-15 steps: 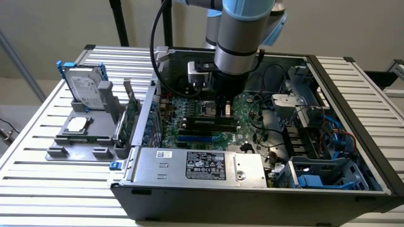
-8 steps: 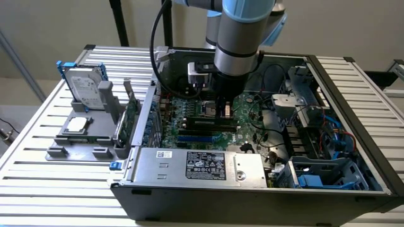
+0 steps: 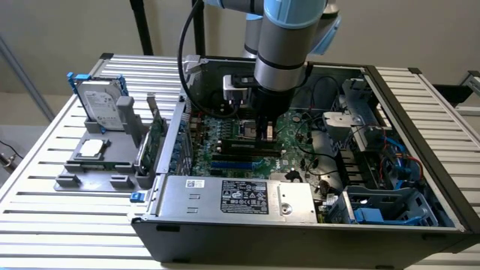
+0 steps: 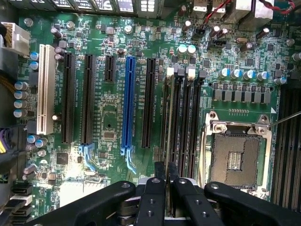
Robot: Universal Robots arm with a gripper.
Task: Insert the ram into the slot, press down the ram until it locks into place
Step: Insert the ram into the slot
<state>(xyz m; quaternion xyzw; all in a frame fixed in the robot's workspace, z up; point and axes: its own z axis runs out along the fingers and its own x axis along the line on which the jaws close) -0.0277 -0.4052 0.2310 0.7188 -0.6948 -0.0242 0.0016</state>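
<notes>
My gripper (image 4: 166,175) hangs low over the motherboard (image 4: 108,122), inside the open computer case (image 3: 420,140). Its two black fingers (image 4: 159,172) are shut on the ram (image 4: 167,122), a thin green stick seen edge-on that runs away from the fingers. The ram lies along the outermost of several parallel black memory slots (image 4: 187,122), on the side nearest the blue connector; how deep it sits I cannot tell. In the exterior view the gripper (image 3: 264,134) stands upright just above the black slots (image 3: 238,151).
A blue connector strip (image 4: 128,103) and black expansion sockets (image 4: 88,99) lie beside the slots, and the open processor socket (image 4: 235,155) lies on the other side. The power supply (image 3: 232,197) and drive cage (image 3: 390,205) crowd the case. A grey fixture (image 3: 98,163) outside holds a hard drive (image 3: 101,107) and an upright green card (image 3: 155,140).
</notes>
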